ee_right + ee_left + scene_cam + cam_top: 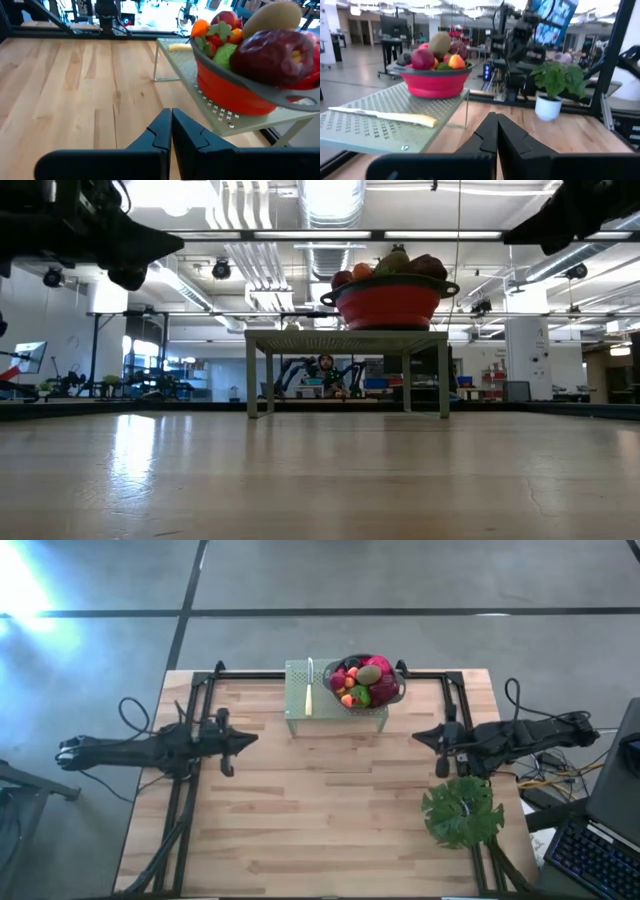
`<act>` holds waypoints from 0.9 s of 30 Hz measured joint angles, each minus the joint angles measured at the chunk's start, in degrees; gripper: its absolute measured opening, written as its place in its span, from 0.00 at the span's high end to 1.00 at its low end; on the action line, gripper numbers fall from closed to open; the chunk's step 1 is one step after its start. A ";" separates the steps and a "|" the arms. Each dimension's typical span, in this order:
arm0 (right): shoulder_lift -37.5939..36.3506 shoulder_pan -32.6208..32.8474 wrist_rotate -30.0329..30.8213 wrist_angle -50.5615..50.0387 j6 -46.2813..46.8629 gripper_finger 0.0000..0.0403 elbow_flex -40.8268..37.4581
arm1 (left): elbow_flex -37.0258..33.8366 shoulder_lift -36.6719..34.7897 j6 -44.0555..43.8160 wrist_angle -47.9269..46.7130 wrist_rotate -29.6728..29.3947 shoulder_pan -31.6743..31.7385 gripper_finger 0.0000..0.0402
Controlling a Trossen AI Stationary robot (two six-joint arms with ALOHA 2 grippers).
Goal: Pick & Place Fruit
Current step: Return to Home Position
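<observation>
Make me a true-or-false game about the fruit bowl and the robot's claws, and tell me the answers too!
1. The toy fruits are piled in the red strainer bowl with a dark rim. True.
2. The leafy green potted plant stands on the wooden table by the right arm. True.
3. The pale yellow knife lies inside the bowl. False: it lies on the pale green perforated metal shelf, beside the bowl.
4. The left claw is holding a fruit. False: it is shut and empty, at the table's left side.
5. The right claw is shut. True.
</observation>
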 joint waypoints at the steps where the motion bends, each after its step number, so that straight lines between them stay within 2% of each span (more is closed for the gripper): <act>1: -0.01 0.00 0.00 0.12 -0.02 0.98 -0.42 | -0.37 -0.60 -0.01 -0.07 0.03 -0.06 0.99; 13: -0.11 -0.02 -2.03 7.52 -0.46 0.98 -5.58 | -1.94 -2.46 0.07 -0.66 -1.12 -2.40 1.00; 20: -0.64 -0.02 -4.33 15.82 -2.89 0.98 -11.31 | -7.15 -2.76 -0.57 1.34 -6.45 -6.10 1.00; 27: -8.02 -0.02 -5.50 17.03 -4.43 0.98 -17.18 | -7.20 -5.06 0.86 0.51 -7.31 -7.42 1.00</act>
